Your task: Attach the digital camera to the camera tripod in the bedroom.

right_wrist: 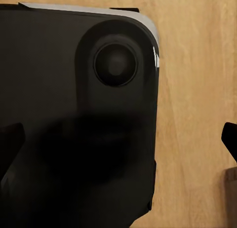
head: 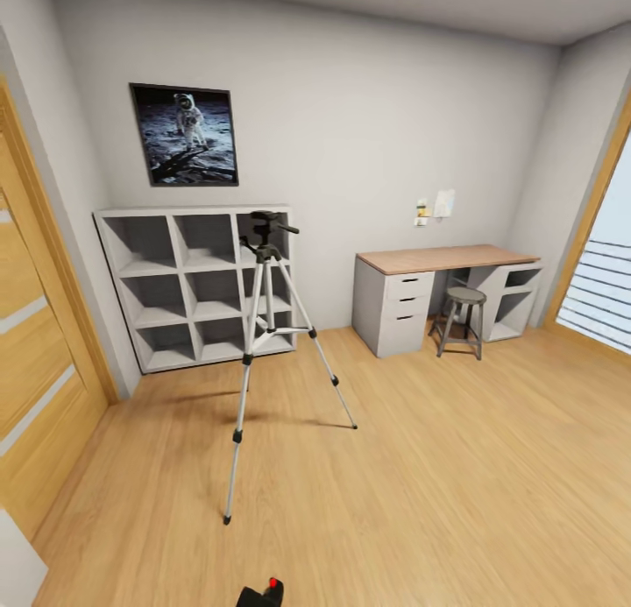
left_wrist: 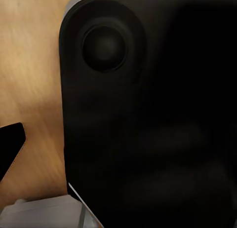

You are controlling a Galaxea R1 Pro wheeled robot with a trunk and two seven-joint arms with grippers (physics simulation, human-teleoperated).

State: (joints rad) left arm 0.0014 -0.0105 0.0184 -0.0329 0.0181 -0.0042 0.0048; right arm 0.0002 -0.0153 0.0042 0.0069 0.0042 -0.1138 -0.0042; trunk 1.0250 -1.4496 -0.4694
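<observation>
Looks like the approach step: the camera tripod stands by the white cube shelves, and the digital camera sits low in the head view. Can't tell either arm's jaws. Next: roll closer.

Floor is light wood planks, smooth with a soft satin sheen. Camera tripod has shiny silver metal legs, with matt black plastic-looking joints and feet and a dark matt head. Cube shelves look like flat matt painted board, pale grey-white. The tabletop is warm wood on matt grey drawers, and the stool looks like dull grey metal. Door is glossy-ish honey wood. Poster looks like glossy print. The digital camera is matt black with a red dot.
</observation>
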